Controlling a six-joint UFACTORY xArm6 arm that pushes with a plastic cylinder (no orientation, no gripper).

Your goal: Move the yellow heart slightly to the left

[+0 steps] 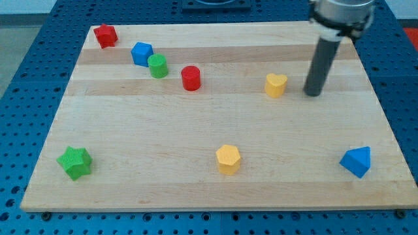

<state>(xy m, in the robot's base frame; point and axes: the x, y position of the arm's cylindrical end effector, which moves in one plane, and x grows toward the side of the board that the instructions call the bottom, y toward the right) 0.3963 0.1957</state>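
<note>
Near edge of wooden board: green star at left, yellow hexagon centre, blue triangle block at right. Mid-far band: yellow heart right of centre; my tip just to its right, apart from it, not touching. Bare rod, nothing to clench or grasp. Further left: red cylinder, green cylinder touching blue block. Far left corner: red block, shape unclear.

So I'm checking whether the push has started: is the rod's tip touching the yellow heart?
Apart. The camera view shows a strip of bare wood between my tip and the yellow heart; the tip stands to the heart's right in the view.
</note>
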